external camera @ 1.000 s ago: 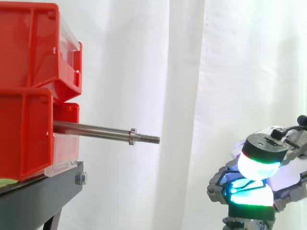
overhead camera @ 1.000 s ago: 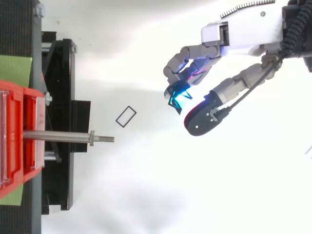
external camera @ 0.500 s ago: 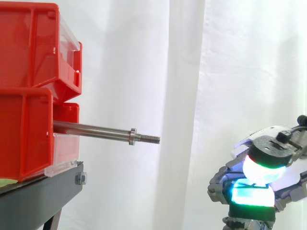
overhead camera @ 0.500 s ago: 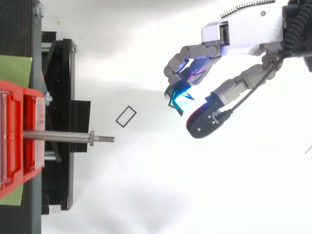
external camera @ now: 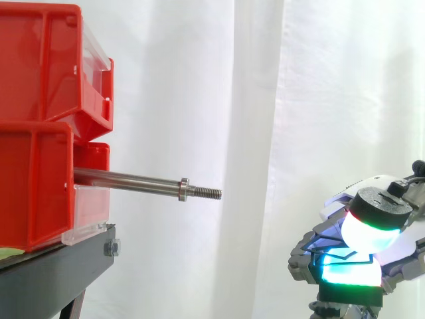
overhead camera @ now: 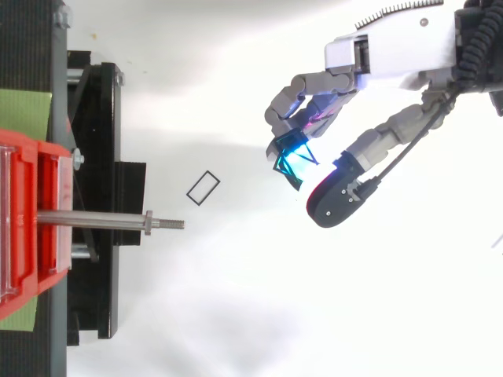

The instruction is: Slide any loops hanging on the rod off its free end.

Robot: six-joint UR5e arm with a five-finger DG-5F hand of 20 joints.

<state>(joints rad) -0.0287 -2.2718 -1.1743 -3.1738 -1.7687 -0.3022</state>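
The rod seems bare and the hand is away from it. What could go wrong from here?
1. The rod carries no loop, so a reach by the hand would gain nothing and might strike its threaded tip.
2. A small dark rectangular outline, maybe a loop, lies near that tip in the top view; a low sweep could push it away.

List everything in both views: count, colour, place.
red plastic bins: two, red, stacked at left on the stand.
black stand: one, black, under the bins.
green mat: one, green, beneath the bins.
steel rod with threaded tip: one, silver, jutting level from the bins.
thin rectangular wire loop: one, dark, on the white surface near the rod's tip.
second wire loop: one, dark, at the hand.
white curtain: one, white, backdrop.
hand: one, white and grey, at right.
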